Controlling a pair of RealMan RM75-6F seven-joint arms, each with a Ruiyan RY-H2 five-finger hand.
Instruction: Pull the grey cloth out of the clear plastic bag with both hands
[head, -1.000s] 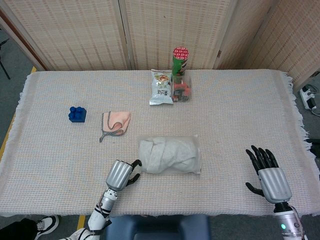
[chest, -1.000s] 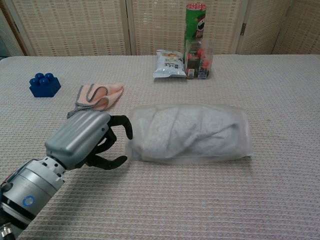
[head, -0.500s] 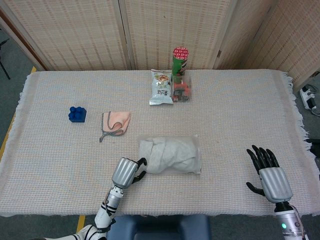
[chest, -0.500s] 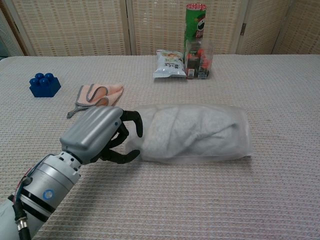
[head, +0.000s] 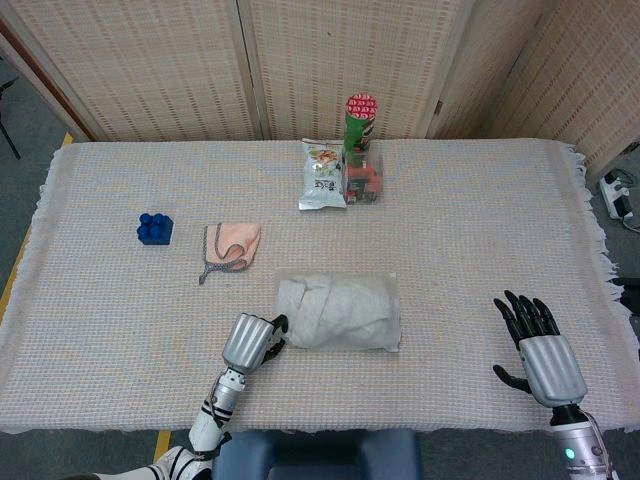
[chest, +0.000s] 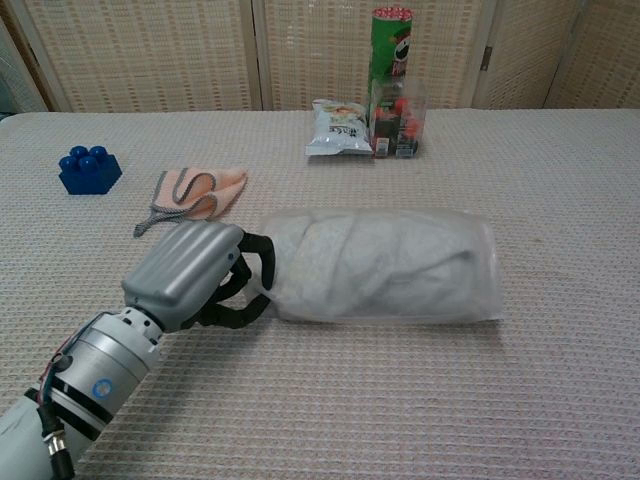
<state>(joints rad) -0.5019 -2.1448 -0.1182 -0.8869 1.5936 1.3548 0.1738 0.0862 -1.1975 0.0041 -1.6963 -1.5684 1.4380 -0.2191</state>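
The clear plastic bag (head: 340, 312) (chest: 385, 265) lies lengthwise near the front middle of the table, with the grey cloth (chest: 370, 260) bundled inside it. My left hand (head: 250, 343) (chest: 195, 275) is at the bag's left end. Its fingers curl over the top of that end and its thumb sits below, so it grips the bag's edge. My right hand (head: 540, 352) is held open above the table well to the right of the bag, fingers spread and touching nothing. Only the head view shows it.
A blue block (head: 154, 228) (chest: 88, 168) and a pink cloth (head: 232, 243) (chest: 195, 192) lie at the back left. A snack bag (head: 323, 174), a green chips can (head: 359, 125) and a small clear box (head: 366, 180) stand at the back middle.
My left hand has moved right to the bag's left end and curled its fingers onto it; the bag's end has bunched slightly. The right hand has stayed still.
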